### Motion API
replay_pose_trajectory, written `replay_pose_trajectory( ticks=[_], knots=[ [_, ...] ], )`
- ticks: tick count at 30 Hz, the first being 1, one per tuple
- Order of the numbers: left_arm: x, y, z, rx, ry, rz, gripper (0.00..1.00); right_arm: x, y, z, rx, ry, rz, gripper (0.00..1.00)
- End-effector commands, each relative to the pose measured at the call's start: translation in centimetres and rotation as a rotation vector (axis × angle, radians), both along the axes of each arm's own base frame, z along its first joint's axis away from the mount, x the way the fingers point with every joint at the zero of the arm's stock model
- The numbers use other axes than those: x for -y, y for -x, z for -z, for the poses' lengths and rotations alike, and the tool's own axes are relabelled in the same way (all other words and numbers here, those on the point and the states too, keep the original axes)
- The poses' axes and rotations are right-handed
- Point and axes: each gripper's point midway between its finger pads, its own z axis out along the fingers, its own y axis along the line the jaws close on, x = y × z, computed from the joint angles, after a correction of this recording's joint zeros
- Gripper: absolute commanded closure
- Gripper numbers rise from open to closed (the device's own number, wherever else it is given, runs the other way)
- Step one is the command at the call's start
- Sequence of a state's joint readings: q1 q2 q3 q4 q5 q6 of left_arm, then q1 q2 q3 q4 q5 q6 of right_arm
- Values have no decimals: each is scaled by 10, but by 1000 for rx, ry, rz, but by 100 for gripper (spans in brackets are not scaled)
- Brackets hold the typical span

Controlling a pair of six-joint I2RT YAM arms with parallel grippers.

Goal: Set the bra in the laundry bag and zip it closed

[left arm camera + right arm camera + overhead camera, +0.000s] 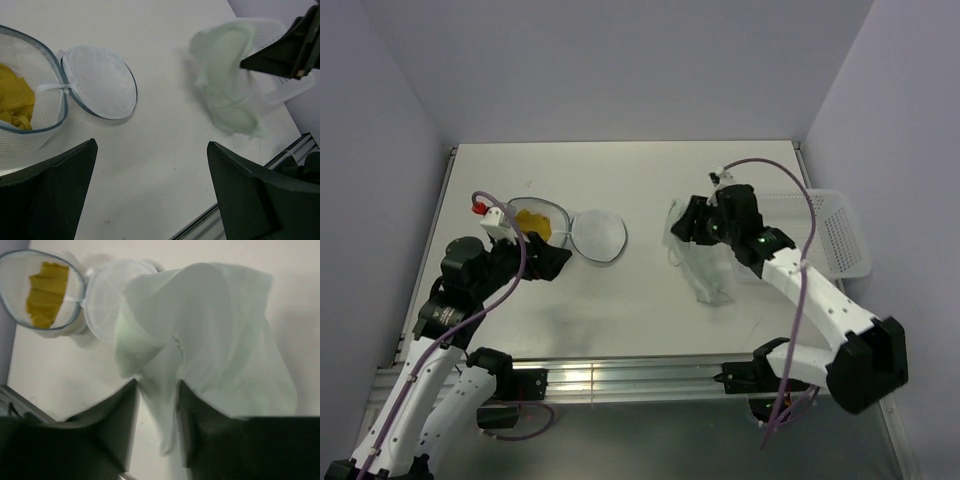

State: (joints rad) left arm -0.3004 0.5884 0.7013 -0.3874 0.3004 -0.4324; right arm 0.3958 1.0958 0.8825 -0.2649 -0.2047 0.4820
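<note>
Left gripper hovering left of centre, fingers wide apart, beside laundry bag lying unzipped, yellow item sitting inside. Bra draping right of centre, outside bag. Right gripper fingers standing slightly parted, cloth passing between.

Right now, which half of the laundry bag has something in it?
The deeper half, on the left in the top view: yellow fabric lies inside it. The flatter round half hinged beside it shows only bare white mesh.
</note>
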Motion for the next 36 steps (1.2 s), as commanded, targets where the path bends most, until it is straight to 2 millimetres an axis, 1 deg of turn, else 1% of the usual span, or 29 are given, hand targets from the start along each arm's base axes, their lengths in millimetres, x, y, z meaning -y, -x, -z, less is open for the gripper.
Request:
replay_pose_trajectory(
  ticks=[1,2,3,4,6,8,10,12,13,15,17,18,19,20,21,22,23,24,25,26,27,28,29,30,31,33,34,36],
  knots=[
    [1,-2,-2,-1,10,0,1,-5,-18,-6,38,33,29,33],
    [-1,-3,-1,-5,10,-12,1,-8,-18,-11,67,9,17,22],
    [-1,-5,-1,-8,11,-16,1,-8,-17,-15,84,1,14,16],
    [1,-5,-2,-11,18,-11,1,-6,-13,-19,110,-1,10,14],
    [8,-5,-5,-15,52,16,1,0,-10,-20,130,6,31,14],
    [13,-6,-5,-28,82,31,1,7,-3,-15,141,10,55,14],
    [16,-11,-5,-37,102,30,1,15,5,-5,142,15,76,16],
    [21,-13,-4,-59,125,41,1,22,9,3,140,21,109,16],
    [23,-15,-5,-51,138,49,1,26,15,9,143,17,118,18],
    [27,-17,-7,-60,168,55,1,33,18,15,144,22,150,19],
    [35,-20,-7,-58,188,52,1,36,24,20,147,9,158,21],
    [40,-24,-1,-77,185,50,4,36,25,22,147,6,160,22],
    [52,-22,3,-90,185,59,11,37,27,26,145,5,160,23],
    [62,-24,4,-79,186,68,13,35,29,29,135,2,148,24],
    [81,-21,18,-120,159,101,14,30,32,37,101,-7,121,25],
    [84,-28,25,-125,136,57,17,26,36,48,65,-7,104,25],
    [92,-31,31,-133,120,55,18,24,39,55,42,-7,92,25],
    [101,-37,45,-166,85,50,18,24,41,65,15,4,90,24],
    [110,-34,52,-176,65,65,19,28,45,85,-29,36,98,24],
    [114,-38,56,-175,55,50,19,28,48,94,-49,47,92,24],
    [125,-40,59,-171,55,66,19,28,50,106,-83,67,82,24],
    [129,-40,61,-169,55,74,19,29,55,118,-116,81,76,25],
    [132,-42,63,-167,50,72,19,26,59,125,-138,82,58,26],
    [133,-47,70,-175,34,50,20,25,62,132,-154,89,47,28],
    [137,-48,72,-178,27,55,20,25,66,144,-191,109,41,29],
    [141,-52,83,-192,3,40,20,25,69,154,-209,134,28,33],
    [144,-52,84,-190,4,43,20,25,71,161,-227,145,21,37],
    [148,-54,94,-207,-10,39,20,19,74,165,-249,138,-2,41]
  ],
)
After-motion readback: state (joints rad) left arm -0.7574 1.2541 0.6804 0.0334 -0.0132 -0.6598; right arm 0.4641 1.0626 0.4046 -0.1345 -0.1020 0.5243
